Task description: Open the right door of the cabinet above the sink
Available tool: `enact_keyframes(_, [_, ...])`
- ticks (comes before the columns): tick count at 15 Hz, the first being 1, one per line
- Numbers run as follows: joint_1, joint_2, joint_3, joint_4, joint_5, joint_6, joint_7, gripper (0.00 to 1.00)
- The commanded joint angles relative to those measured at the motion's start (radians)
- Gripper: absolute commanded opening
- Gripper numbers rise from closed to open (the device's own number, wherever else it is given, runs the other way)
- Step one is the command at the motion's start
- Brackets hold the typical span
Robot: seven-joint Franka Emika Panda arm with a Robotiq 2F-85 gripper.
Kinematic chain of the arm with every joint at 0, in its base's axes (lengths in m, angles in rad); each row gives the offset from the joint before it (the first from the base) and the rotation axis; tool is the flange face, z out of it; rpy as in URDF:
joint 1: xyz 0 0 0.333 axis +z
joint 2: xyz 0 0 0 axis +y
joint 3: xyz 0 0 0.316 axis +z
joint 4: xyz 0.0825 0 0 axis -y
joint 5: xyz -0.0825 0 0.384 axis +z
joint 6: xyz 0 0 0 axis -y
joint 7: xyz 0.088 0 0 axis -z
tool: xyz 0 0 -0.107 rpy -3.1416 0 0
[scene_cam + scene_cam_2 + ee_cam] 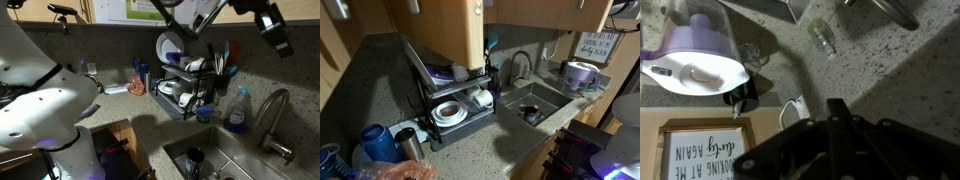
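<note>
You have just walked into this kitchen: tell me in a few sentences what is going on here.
A white robot arm reaches up toward the pale wooden cabinet above the sink. Its gripper hangs high over the faucet; it is shut. A dish rack with plates stands beside the sink. The wrist view shows a purple-and-white water pitcher and a framed sign. Whether the door is open yet is hard to tell.
</note>
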Motion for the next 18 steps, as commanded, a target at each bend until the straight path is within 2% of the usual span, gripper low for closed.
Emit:
enact_keyframes(1, [0.137, -0.020, -0.102, 0.005, 0.019, -0.060, -0.109, 0.00])
enact_keyframes(6, [0.273, -0.048, -0.207, 0.012, 0.004, -0.101, -0.229, 0.00])
enact_keyframes(7, [0.300, -0.055, -0.229, 0.013, 0.004, -0.109, -0.261, 0.11])
enact_keyframes(8, [0.323, -0.060, -0.249, 0.015, 0.004, -0.119, -0.288, 0.29])
enact_keyframes(9, [0.350, -0.066, -0.271, 0.019, 0.007, -0.133, -0.317, 0.34])
enact_keyframes(10, [0.323, -0.043, -0.249, 0.009, -0.016, -0.088, -0.253, 0.18])
enact_keyframes(12, [0.351, -0.057, -0.274, 0.009, -0.014, -0.102, -0.279, 0.33])
enact_keyframes(18, [0.357, -0.059, -0.277, 0.009, -0.012, -0.104, -0.283, 0.34])
